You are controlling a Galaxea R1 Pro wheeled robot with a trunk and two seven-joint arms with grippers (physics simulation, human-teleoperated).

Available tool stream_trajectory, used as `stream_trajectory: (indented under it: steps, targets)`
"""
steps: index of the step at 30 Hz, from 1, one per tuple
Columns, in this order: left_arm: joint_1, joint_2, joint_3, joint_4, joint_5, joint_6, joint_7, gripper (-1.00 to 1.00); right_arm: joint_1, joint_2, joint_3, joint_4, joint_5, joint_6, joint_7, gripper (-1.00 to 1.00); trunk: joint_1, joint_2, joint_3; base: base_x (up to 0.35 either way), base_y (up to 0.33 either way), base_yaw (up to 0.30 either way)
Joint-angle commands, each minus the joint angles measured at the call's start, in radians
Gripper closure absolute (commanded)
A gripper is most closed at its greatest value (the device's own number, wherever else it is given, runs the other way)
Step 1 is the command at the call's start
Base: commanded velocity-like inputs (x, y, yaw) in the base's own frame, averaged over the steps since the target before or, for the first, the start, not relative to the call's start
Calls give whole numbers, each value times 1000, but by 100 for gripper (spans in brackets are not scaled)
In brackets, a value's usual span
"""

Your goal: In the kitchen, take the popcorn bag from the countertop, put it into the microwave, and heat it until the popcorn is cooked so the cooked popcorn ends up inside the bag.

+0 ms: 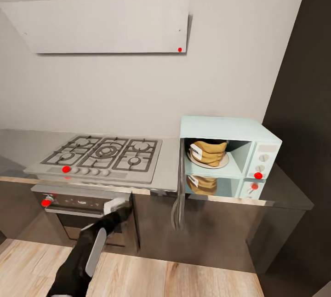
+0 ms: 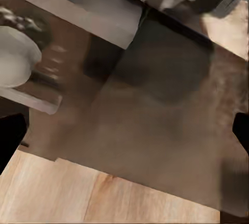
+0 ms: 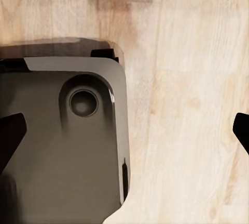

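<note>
The pale mint-blue microwave (image 1: 239,138) stands on the grey countertop (image 1: 287,191) at the right, its door (image 1: 180,186) swung open to the left and seen edge-on. Inside, the tan popcorn bag (image 1: 209,151) sits upright on a round plate; no kernels show. My left arm (image 1: 92,246) reaches low toward the oven front, far left of the microwave. The left gripper (image 2: 124,135) is open, facing a dark cabinet front with nothing between its fingers. The right gripper (image 3: 124,133) is open too, hanging over the wood floor and my dark base (image 3: 67,141).
A gas hob (image 1: 105,152) lies left of the microwave, with an oven (image 1: 82,205) under it and a flat grey hood (image 1: 105,23) above. A tall dark cabinet (image 1: 303,104) stands right of the microwave. Wood floor (image 1: 184,278) runs along the cabinets.
</note>
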Motion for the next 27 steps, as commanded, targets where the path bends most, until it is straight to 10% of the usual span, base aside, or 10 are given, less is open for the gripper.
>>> stream_trajectory:
  steps: [1,7,8,11,14,27]
  targets:
    - [-37,1,2,2,26,8,-76,-100,-1,-1,-9,3,9,-6,2,-100,0,-1,-2,0,0,0]
    - [-73,10,-13,-30,37,4,-388,-100,-1,0,-9,2,9,-5,2,-100,0,-1,-2,0,0,0]
    - [-74,10,-72,-30,29,-3,-425,-100,-1,1,-9,2,10,-5,2,-100,0,-1,-2,0,0,0]
    - [-74,8,-230,-36,-34,-8,-438,-100,-1,2,-9,2,11,-4,3,-100,0,-1,-2,0,0,0]
    - [-74,8,-295,-36,-78,-8,-440,-100,-1,2,-9,2,12,-4,4,-100,0,-1,-2,0,0,0]
    - [-75,46,-314,-170,-87,-2,-453,-100,-1,5,-9,2,12,-3,2,-100,0,-1,-2,0,0,-189]
